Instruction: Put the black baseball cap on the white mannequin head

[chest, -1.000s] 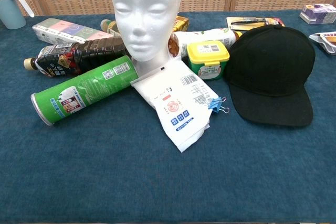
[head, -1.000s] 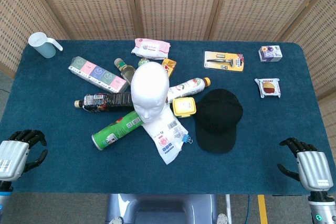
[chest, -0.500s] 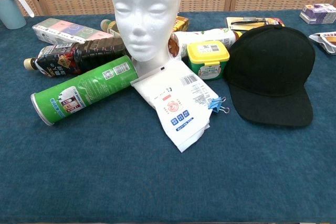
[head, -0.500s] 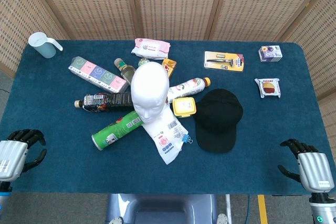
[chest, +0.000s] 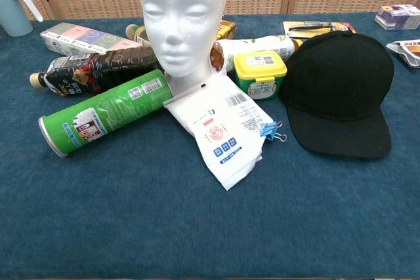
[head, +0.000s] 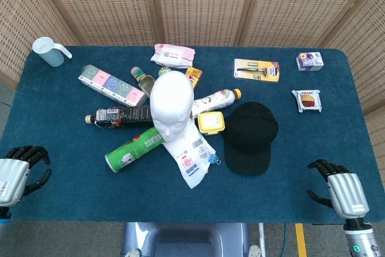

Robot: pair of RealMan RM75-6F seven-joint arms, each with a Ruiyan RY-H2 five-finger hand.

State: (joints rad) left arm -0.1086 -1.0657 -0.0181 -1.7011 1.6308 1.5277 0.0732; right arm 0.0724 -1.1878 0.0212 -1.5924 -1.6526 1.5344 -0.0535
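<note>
The black baseball cap [head: 249, 137] [chest: 340, 90] lies on the blue table, brim toward the front edge, right of the centre clutter. The white mannequin head [head: 171, 108] [chest: 182, 18] stands upright in the middle, bare on top. In the head view my left hand [head: 17, 173] sits at the front left corner and my right hand [head: 337, 190] at the front right corner, both empty with fingers apart and loosely curled. Both are far from the cap. The chest view shows neither hand.
Around the head lie a green can [head: 133, 148], a dark bottle [head: 118, 116], a white packet [head: 190, 159], a yellow-lidded tub [head: 210, 123] beside the cap, and a white bottle [head: 215, 100]. A blue cup [head: 49, 51] stands far left; small boxes [head: 309, 61] far right.
My right hand has shifted a little left and forward along the front edge. My left hand has stayed about where it was. The cap and head have not moved.
</note>
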